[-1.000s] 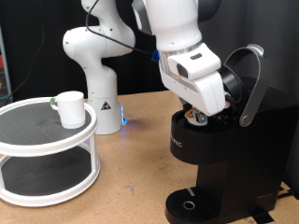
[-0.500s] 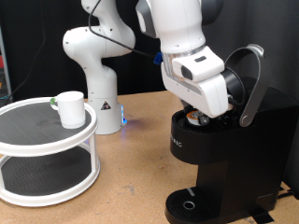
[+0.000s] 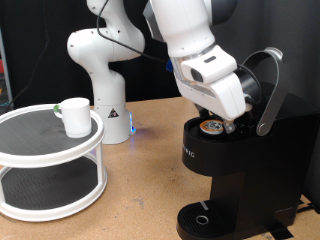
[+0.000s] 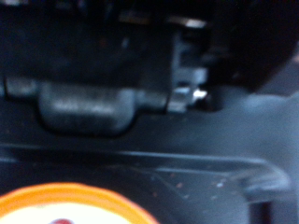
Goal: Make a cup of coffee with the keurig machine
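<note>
The black keurig machine [image 3: 245, 175] stands at the exterior view's right with its silver-grey lid handle [image 3: 270, 92] raised. A small pod [image 3: 212, 127] with a brown-marked top sits in the open chamber. My gripper [image 3: 231, 122] hangs just above the chamber, beside the pod, with nothing seen between its fingers. The wrist view shows dark machine parts [image 4: 112, 93] up close and the pod's orange-white rim [image 4: 75, 205]; no fingers show there. The white cup [image 3: 74, 116] stands apart on the top tier of a round white shelf [image 3: 40, 152] at the exterior view's left.
The robot's white base [image 3: 105, 90] stands behind the shelf on the wooden table [image 3: 140, 185]. The machine's drip tray [image 3: 203, 219] sits at its foot with nothing on it. A dark curtain hangs at the back.
My hand has risen slightly and shifted towards the exterior view's right, so the pod in the chamber now shows more fully. The cup and machine have not moved.
</note>
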`<state>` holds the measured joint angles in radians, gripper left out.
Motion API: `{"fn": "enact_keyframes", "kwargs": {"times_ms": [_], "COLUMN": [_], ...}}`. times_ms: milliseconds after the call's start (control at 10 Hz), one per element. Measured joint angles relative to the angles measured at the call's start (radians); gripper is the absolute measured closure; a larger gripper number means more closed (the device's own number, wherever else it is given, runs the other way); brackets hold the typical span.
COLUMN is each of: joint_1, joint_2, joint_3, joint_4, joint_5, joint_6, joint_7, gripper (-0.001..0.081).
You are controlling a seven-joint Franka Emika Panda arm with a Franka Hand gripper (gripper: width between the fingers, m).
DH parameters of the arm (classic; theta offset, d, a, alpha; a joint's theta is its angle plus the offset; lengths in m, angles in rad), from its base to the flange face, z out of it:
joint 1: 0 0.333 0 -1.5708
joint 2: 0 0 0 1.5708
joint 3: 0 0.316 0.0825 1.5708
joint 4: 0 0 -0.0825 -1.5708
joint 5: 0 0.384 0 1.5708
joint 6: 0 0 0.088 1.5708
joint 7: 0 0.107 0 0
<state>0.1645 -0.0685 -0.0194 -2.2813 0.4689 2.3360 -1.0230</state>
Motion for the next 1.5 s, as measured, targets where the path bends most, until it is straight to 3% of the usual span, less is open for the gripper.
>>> {"fn": "enact_keyframes", "kwargs": {"times_ms": [200,600,1000,1500], "joint_1": [-0.007,-0.043,-0.043,-0.047], "joint_2": [-0.038,-0.117,-0.125,-0.176], "joint_3": [-0.02,-0.064,-0.079,-0.116], "joint_4": [-0.004,-0.008,-0.004,0.081], "joint_5": [0.061,0.038,0.145,0.184], "joint_6": [-0.024,-0.143,-0.135,-0.277], "joint_7": [-0.052,-0.062,-0.078,-0.038], "gripper": [0.0001,-0.0002,-0.0002,-0.0002]}}
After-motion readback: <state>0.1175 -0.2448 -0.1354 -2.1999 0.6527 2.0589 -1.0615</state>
